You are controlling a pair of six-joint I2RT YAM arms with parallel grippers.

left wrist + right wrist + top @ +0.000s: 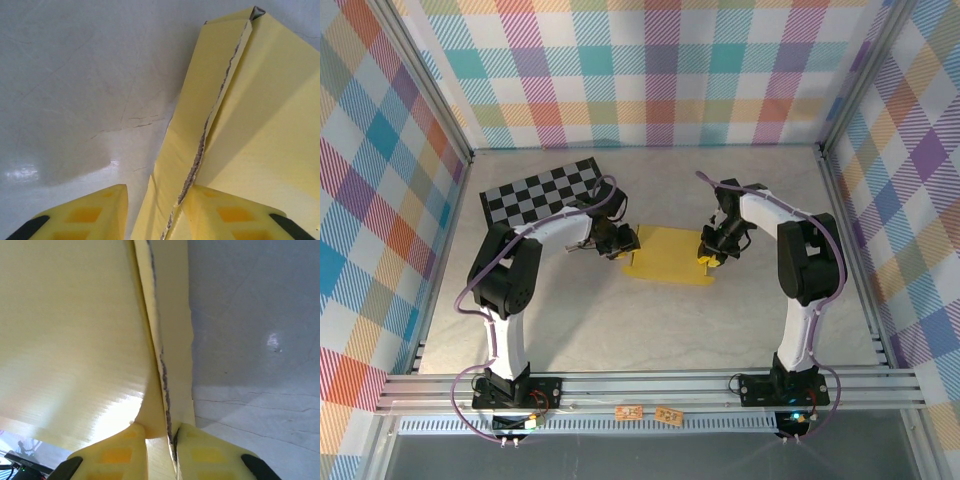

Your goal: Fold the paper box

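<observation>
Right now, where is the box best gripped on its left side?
Grip the box by its raised left wall, coming in from the left end and straddling it. That doubled flap stands thin above the table; the base looks flat, offering no edge.

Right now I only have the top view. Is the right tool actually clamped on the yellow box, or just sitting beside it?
Observer: Its wrist camera shows the right tool still closing on the paper box, with a side flap between both fingers but not yet pinched.
Operator: And the left one?
Observer: The left tool is open. The flap at its end stands between the fingers, against one of them, with bare table showing beside the other.
Operator: Any damage?
Observer: That flap's cut edge looks rough and dark, but I can't make out a tear.
</observation>
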